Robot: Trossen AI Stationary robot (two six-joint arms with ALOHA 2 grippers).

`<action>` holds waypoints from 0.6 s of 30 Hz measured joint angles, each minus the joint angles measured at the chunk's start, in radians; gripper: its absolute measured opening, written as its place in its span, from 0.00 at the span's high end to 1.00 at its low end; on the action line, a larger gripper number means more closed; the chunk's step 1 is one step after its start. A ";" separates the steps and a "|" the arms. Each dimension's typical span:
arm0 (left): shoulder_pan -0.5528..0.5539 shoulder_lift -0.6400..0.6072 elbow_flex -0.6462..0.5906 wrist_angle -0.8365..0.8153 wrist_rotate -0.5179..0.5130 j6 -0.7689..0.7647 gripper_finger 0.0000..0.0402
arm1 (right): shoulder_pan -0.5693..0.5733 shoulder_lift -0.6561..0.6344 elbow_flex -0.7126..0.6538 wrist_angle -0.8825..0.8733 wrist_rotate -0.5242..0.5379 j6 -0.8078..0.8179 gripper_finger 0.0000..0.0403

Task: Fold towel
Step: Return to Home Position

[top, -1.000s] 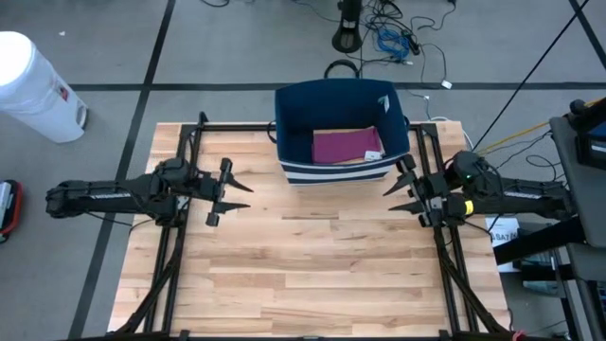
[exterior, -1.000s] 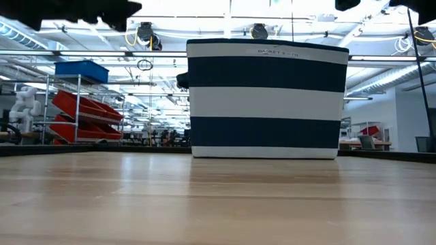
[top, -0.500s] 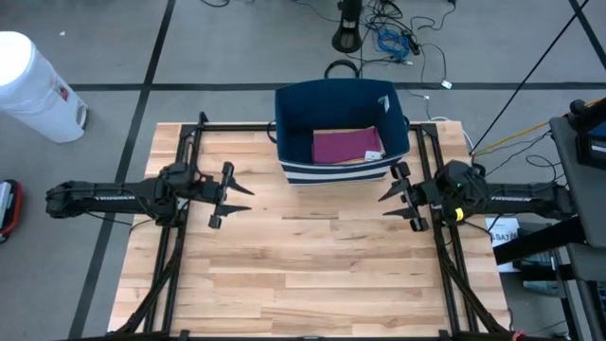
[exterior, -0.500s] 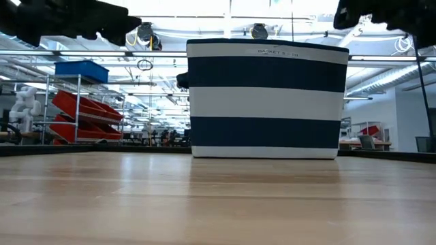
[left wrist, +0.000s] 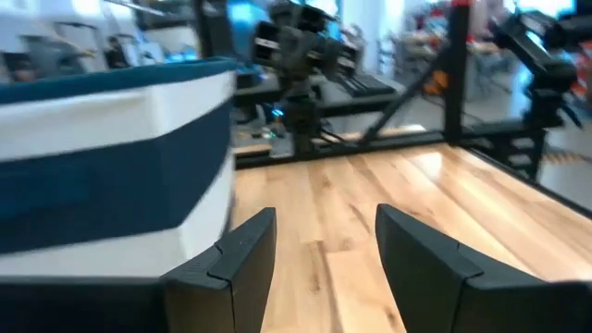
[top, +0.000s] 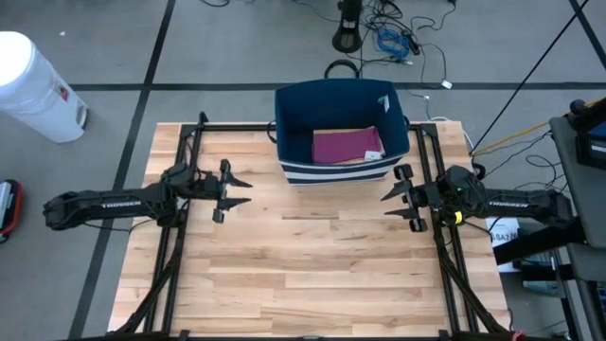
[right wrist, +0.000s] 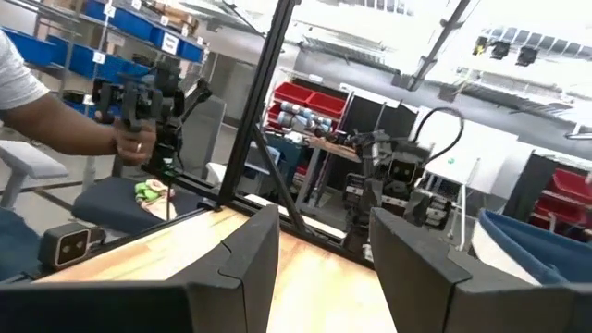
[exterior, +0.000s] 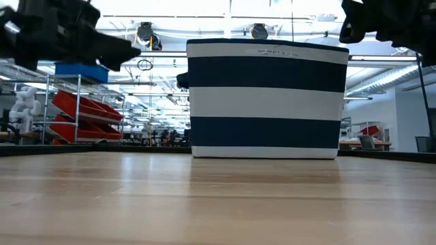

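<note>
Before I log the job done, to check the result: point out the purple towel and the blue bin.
purple towel (top: 346,147), high view, middle of its top face.
blue bin (top: 336,173), high view, striped outer wall.

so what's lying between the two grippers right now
Nothing: in the high view only bare light wooden table separates the left gripper and right gripper; the navy-and-white striped fabric bin sits beyond that line.

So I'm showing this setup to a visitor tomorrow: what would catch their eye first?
First the navy-and-white striped bin at the middle of the far edge of the wooden table, with a folded purple towel lying inside it. Next, the two dark arms reaching in from either side, the left end effector and right end effector both open and empty above the table.
</note>
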State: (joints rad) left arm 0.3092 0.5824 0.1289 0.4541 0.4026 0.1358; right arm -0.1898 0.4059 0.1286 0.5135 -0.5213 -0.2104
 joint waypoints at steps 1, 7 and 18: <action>0.015 -0.002 -0.027 0.043 0.000 -0.020 0.52 | -0.006 -0.014 -0.006 -0.002 0.000 0.000 0.61; 0.084 -0.050 -0.119 0.154 0.035 -0.068 0.52 | -0.050 -0.097 -0.035 0.001 -0.002 0.005 0.61; 0.201 -0.074 -0.121 0.128 0.129 -0.094 0.52 | -0.135 -0.242 -0.114 -0.002 -0.008 0.018 0.62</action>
State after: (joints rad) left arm 0.5102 0.5079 0.0078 0.5819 0.5316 0.0414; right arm -0.3247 0.1642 0.0142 0.5118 -0.5291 -0.1925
